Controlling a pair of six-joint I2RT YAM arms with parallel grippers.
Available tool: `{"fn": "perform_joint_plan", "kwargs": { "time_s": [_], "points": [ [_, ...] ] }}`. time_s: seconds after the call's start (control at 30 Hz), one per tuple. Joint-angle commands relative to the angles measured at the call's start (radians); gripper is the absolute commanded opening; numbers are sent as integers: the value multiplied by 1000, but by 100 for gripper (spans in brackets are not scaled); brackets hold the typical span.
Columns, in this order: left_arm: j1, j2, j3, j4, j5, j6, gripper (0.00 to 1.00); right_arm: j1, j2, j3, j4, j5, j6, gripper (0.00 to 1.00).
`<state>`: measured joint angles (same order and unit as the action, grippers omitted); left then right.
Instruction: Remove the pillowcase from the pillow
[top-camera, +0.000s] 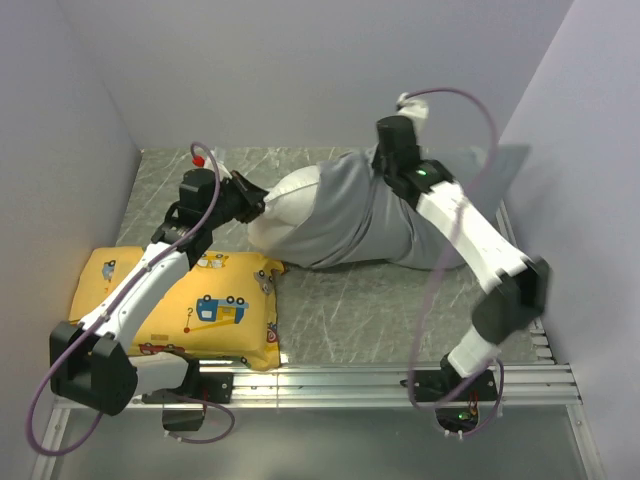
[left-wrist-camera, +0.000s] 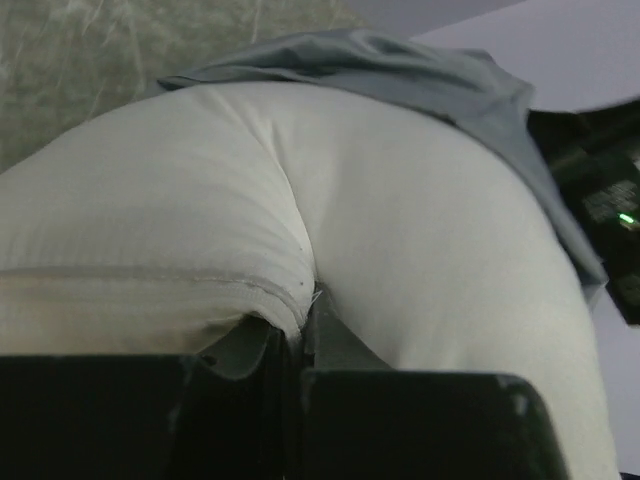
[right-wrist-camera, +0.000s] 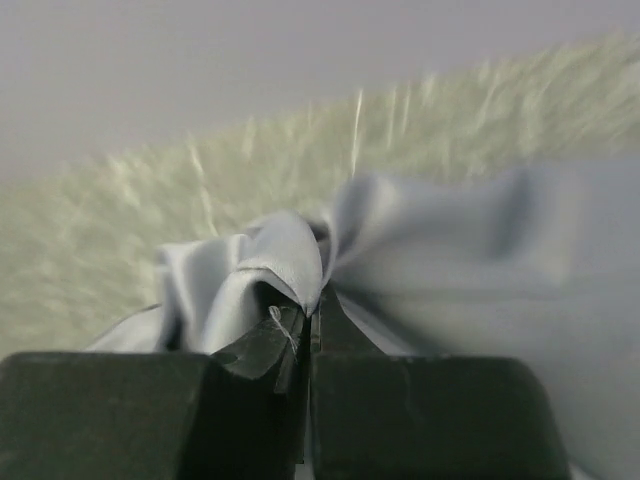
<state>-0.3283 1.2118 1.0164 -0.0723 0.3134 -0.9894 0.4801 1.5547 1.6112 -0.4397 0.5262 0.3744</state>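
Since the pillowcase (top-camera: 370, 225) can only slide off if something anchors what is inside it, the left gripper (left-wrist-camera: 300, 335) is pinched on a fold at the bare end of the pillow (left-wrist-camera: 400, 250). Its jaws are almost together, with white fabric bunched between them, and that hold looks meant as the anchor. The right gripper (right-wrist-camera: 305, 320) is fully closed on a gathered tuft of the pillowcase, with grey cloth puckering out of the jaws. It seems placed to draw the fabric away toward the right.

From above, the pillow lies across the far middle of the bench (top-camera: 350, 310). Its left end is white and uncovered, and the rest sits inside the pillowcase, which spreads rightward under the right arm. The left gripper sits at the pillow's exposed left tip. The right gripper sits on top of the pillowcase near its far edge, well apart from the left one. Only the left part of the pillow shows, so the stripping is judged partly done. A yellow cushion (top-camera: 200, 305) lies at the front left beneath the left arm, just beside the pillow, and plays no part.
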Motion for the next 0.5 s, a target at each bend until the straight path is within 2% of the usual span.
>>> {"fn": "perform_joint_plan", "kwargs": {
  "time_s": [0.0,0.07,0.17,0.2,0.27,0.3,0.4,0.47],
  "points": [
    [-3,14,-29,154,73,-49,1,-44,223,39,81,-155,-6,0],
    [-9,12,-36,141,61,-39,0,-60,335,62,110,-199,1,0],
    [-8,15,-27,105,30,-14,16,-66,433,91,134,-281,8,0],
    [-8,17,-26,105,26,-5,30,-66,450,96,137,-310,9,0],
    [-8,28,-9,83,-8,32,49,-66,485,113,131,-324,21,0],
    [-8,32,4,75,-26,50,67,-67,487,108,137,-330,21,0],
    [-5,40,45,0,-111,139,85,-69,486,85,153,-328,14,4],
    [0,23,48,-9,-166,184,89,-72,476,73,154,-319,11,12]
  ]
}}
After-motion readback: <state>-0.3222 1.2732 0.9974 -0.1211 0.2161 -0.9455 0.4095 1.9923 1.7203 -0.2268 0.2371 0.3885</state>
